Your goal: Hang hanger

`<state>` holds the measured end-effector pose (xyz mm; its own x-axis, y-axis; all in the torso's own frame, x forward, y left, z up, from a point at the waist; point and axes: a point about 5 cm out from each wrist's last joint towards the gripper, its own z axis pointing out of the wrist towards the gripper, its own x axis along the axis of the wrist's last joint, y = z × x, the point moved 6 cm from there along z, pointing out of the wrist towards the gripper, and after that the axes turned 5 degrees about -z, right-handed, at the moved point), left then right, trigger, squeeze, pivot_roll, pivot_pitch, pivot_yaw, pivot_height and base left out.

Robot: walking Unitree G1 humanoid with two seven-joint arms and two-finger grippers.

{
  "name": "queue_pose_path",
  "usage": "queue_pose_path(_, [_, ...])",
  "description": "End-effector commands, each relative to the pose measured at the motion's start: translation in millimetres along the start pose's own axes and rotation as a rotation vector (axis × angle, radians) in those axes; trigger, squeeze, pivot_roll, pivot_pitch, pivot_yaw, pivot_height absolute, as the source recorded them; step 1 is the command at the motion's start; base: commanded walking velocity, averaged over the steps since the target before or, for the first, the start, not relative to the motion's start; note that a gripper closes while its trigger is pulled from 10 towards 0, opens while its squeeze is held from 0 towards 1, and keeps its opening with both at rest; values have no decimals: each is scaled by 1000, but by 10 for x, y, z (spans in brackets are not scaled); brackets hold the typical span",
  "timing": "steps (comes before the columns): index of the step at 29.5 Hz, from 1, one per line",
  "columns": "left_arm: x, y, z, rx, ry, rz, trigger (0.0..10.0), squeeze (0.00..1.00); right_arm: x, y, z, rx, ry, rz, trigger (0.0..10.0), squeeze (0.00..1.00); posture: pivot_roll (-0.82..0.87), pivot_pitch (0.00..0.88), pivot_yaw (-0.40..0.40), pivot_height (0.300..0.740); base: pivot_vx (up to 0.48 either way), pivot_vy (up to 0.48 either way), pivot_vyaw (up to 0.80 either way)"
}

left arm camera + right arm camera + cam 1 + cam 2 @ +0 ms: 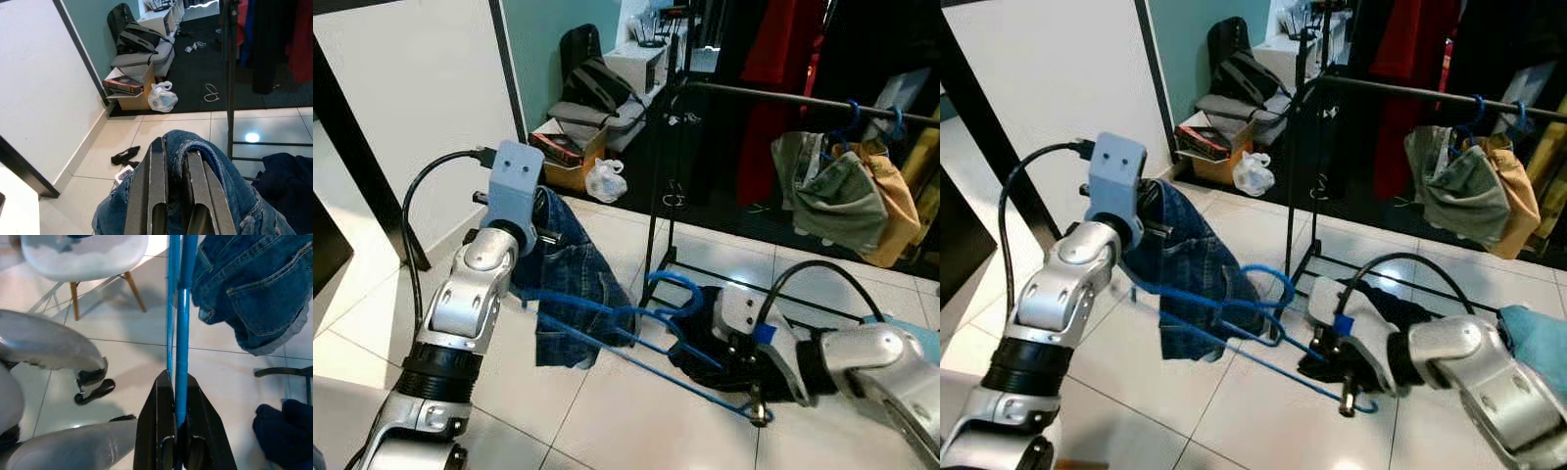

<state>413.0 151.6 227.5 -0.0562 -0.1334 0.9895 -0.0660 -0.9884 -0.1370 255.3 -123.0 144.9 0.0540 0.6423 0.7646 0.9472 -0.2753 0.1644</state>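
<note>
Right gripper (174, 431): jaws clenched on the lower bar of the blue plastic hanger (636, 323), the bar running straight out between the two black fingers (157, 431). In the head views this gripper sits low at about 4 o'clock, above the white tiled floor (607, 411).

Left gripper (173, 196): jaws closed on a fold of the blue denim jeans (570, 284), cloth bunched between and over the fingers. This arm is raised at 9 o'clock.

Hanger held slanted between the two arms, above the floor; hook curling up near centre frame. Jeans behind its left end, hanging down.

Beyond, at 1 to 3 o'clock: black metal clothes rack (783, 98), its upright just behind the hanger's hook. Grey and tan garments (842, 196) hang from its rail on blue hangers. Dark blue cloth (288, 178) heaped on the floor at the rack's foot.

At 11 o'clock: cardboard box (134, 93) with books, white plastic bag (163, 97) just beside it, grey backpack (139, 39) behind.
</note>
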Motion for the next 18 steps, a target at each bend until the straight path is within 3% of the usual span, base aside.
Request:
queue_pose_path(1, [118, -20, 8, 14, 34, 3, 10000, 0, 0, 64, 61, -32, -8, -9, 10000, 0, -80, 0, 44, 740, 0, 0, 0])
queue_pose_path(8, [157, 7, 5, 6, 41, -20, 10000, 0, -32, 281, 209, -151, -41, 35, 10000, 0, -78, 0, 43, 740, 0, 0, 0])
queue_pose_path(12, [237, 40, 6, -8, 55, -69, 10000, 0, -120, 448, 365, -261, -88, 139, 10000, 0, -76, 0, 43, 740, 0, 0, 0])
queue_pose_path(18, [294, 81, 3, -20, 66, -89, 10000, 0, -193, 555, 397, -327, -117, 202, 10000, 0, -76, 0, 43, 740, 0, 0, 0])
